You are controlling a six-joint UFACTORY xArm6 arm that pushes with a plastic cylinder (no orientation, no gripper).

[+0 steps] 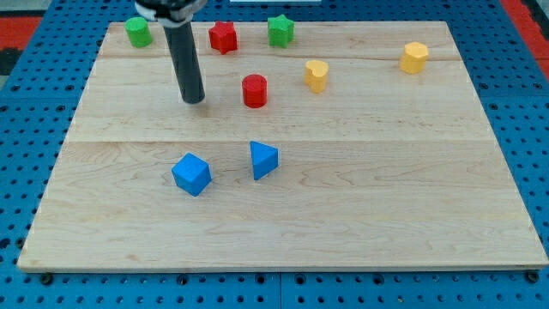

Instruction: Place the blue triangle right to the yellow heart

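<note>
The blue triangle (263,160) lies near the middle of the wooden board (386,197). The yellow heart (316,75) sits above it and to its right, toward the view's top. My tip (194,99) rests on the board to the upper left of the blue triangle. It stands well apart from the triangle and touches no block. The red cylinder (254,90) is just to the right of my tip, between it and the yellow heart.
A blue cube (191,174) lies left of the triangle. A second yellow block (414,57) is at the top right. A green cylinder (137,32), a red star (223,37) and a green star (280,31) line the top edge.
</note>
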